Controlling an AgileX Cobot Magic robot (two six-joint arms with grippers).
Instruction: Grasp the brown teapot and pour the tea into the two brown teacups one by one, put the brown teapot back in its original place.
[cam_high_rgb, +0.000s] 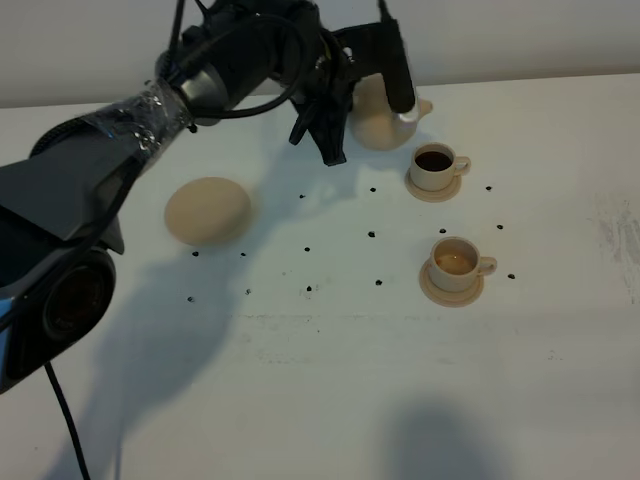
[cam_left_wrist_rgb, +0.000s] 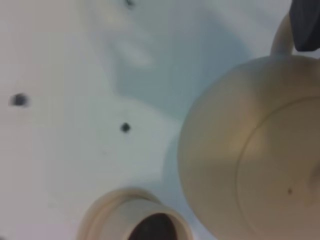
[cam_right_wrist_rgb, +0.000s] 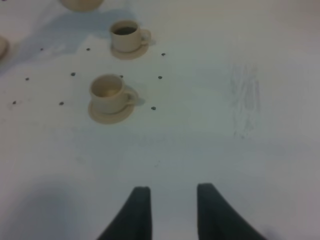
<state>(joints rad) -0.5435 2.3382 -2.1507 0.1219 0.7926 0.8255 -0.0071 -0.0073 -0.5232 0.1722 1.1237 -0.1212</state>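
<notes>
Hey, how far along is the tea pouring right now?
Done: the far teacup holds dark tea. In hand: the left gripper grips the brown teapot right beside that cup. Left: the near teacup looks pale inside, seemingly not yet filled, and the large saucer sits bare, waiting for the pot.

The teapot (cam_high_rgb: 374, 128) looks like smooth beige ceramic with a soft, nearly matt glaze, and the far teacup (cam_high_rgb: 434, 168), the near teacup (cam_high_rgb: 456, 264) and the saucer plate (cam_high_rgb: 207, 210) match it. The table (cam_high_rgb: 330, 390) is smooth and matt, scuffed in one patch. Crinkly clear plastic film (cam_high_rgb: 145, 110) wraps the left arm (cam_high_rgb: 70, 180)
</notes>
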